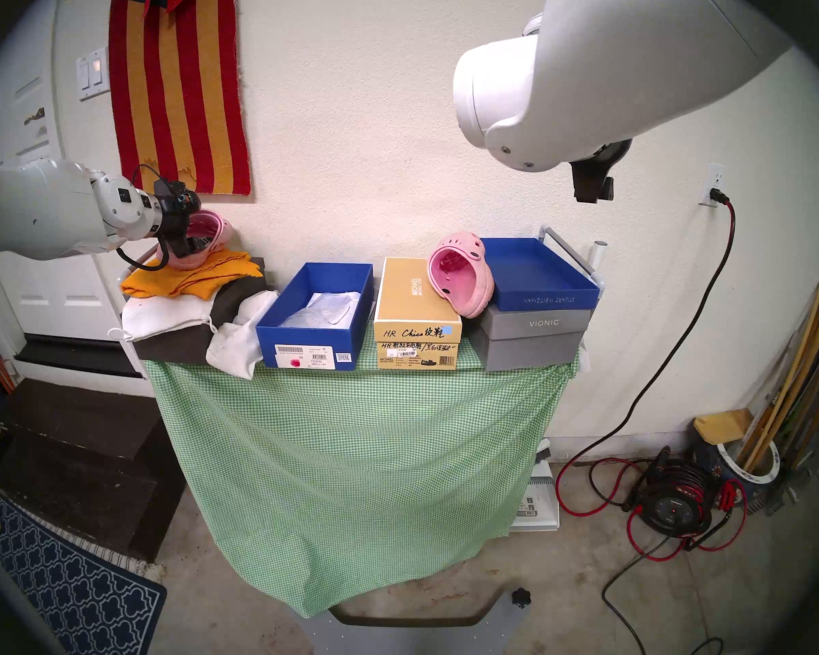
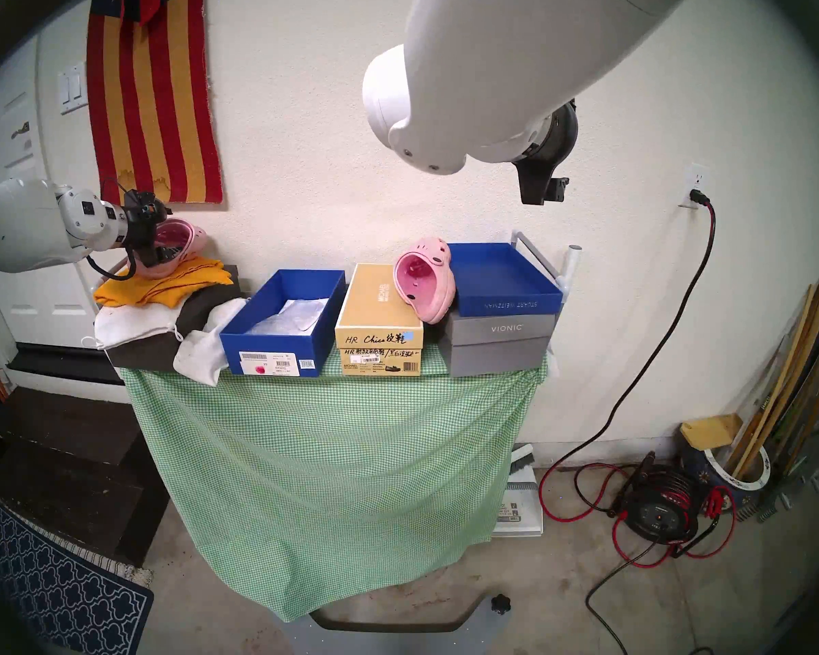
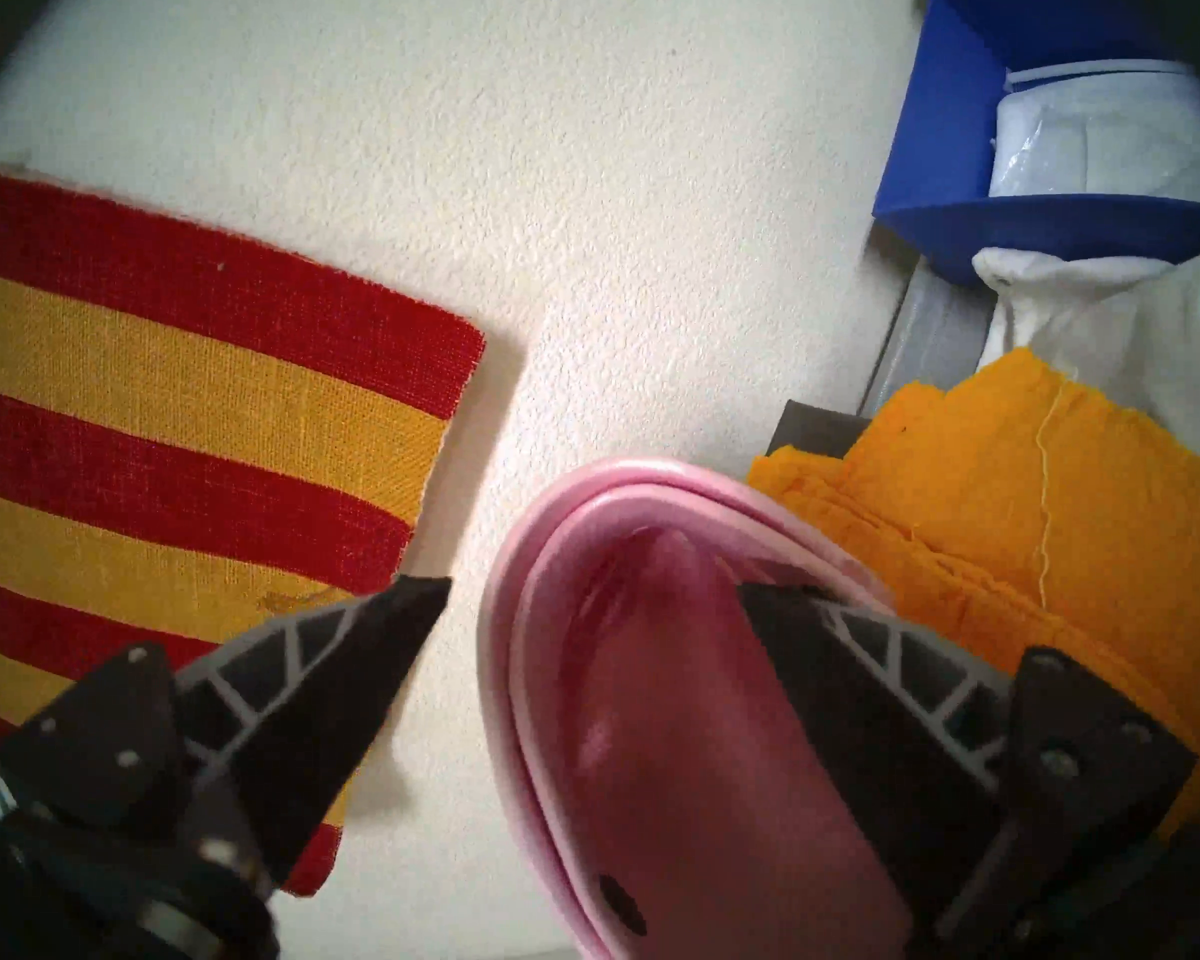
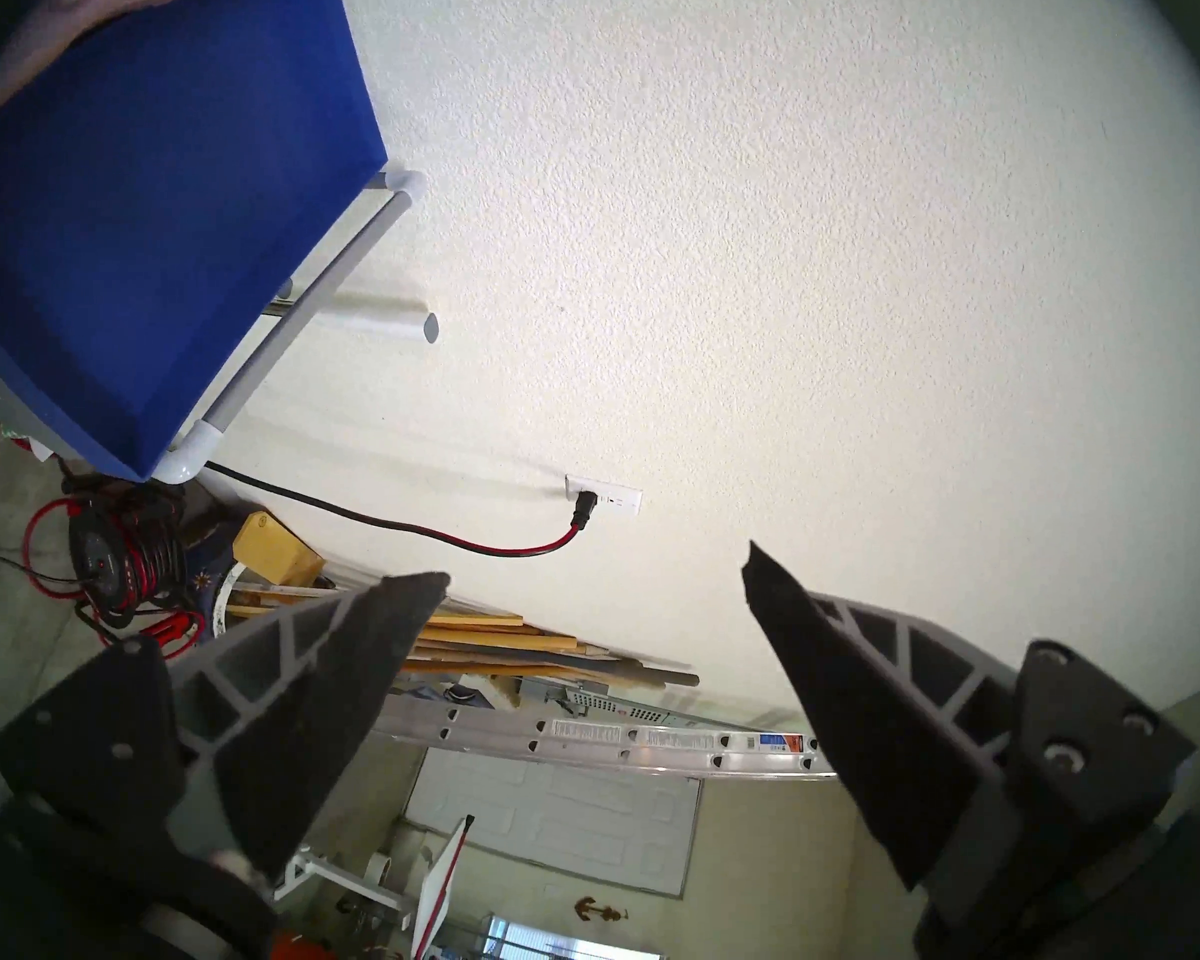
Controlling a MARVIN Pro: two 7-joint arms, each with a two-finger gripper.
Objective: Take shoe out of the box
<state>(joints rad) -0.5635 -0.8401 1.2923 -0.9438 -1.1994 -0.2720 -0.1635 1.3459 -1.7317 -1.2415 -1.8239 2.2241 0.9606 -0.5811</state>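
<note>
The deep blue box (image 1: 313,337) stands open on the table, left of centre, with only white paper and clear plastic inside; its corner also shows in the left wrist view (image 3: 999,224). One pink clog shoe (image 1: 216,233) (image 3: 652,764) rests on a folded orange cloth (image 1: 209,273) at the table's far left. My left gripper (image 1: 180,247) (image 3: 594,584) is open astride the clog's rim, one finger inside the shoe and one outside by the wall. A second pink clog (image 1: 464,280) leans against the shallow blue lid (image 1: 549,299). My right gripper (image 1: 592,191) (image 4: 597,571) hangs open and empty, high at the right.
A tan box (image 1: 407,304) with handwriting sits between the blue box and a grey Vionic box (image 1: 535,337) that carries the lid. White cloth bags (image 1: 242,337) lie left of the blue box. A green checked cloth (image 1: 351,451) drapes the table. The wall is close behind.
</note>
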